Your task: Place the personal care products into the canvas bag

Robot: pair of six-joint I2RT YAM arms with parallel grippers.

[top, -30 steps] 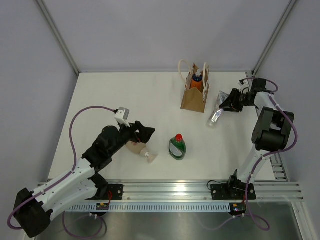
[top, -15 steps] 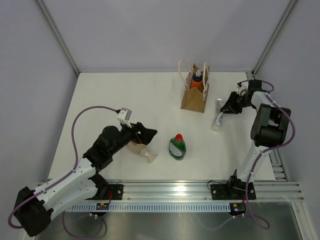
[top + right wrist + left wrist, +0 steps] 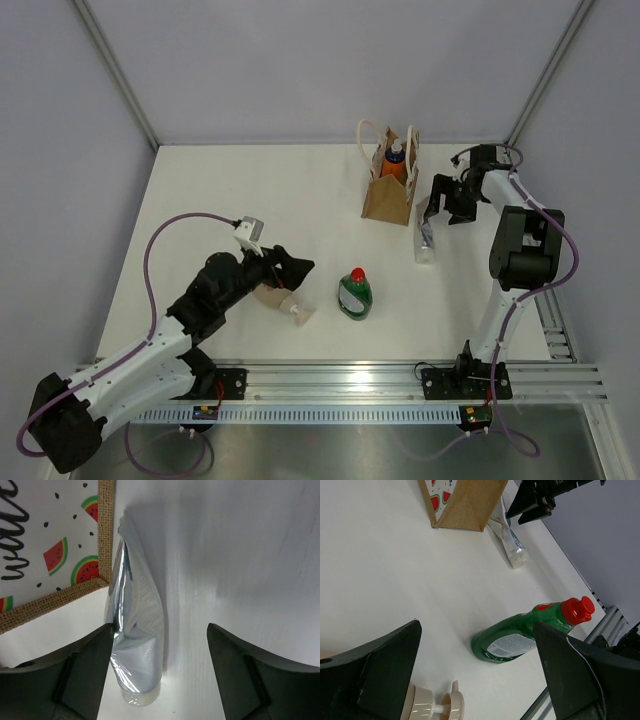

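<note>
The canvas bag [image 3: 386, 199] stands upright at the back with the orange bottle with a blue cap [image 3: 395, 162] inside it. The silver-white tube [image 3: 426, 238] lies flat on the table just right of the bag, its crimped end by the bag's corner [image 3: 102, 577]. My right gripper [image 3: 447, 208] hangs open over the tube [image 3: 136, 640], which lies by its left finger, not clamped. The green bottle with a red cap [image 3: 355, 293] stands at centre front. My left gripper [image 3: 288, 268] is open above the beige pump bottle [image 3: 275, 297], whose pump head [image 3: 436, 705] shows between its fingers.
In the left wrist view the green bottle [image 3: 522, 636] stands ahead of the open fingers, with the bag [image 3: 465, 502] and tube [image 3: 510, 542] farther off. The metal rail [image 3: 400, 385] runs along the near edge. Grey walls close in the back and sides.
My right gripper has opened and let go of the tube, which now lies on the table beside the bag. The right arm swung left toward the bag. The left arm has barely moved.
</note>
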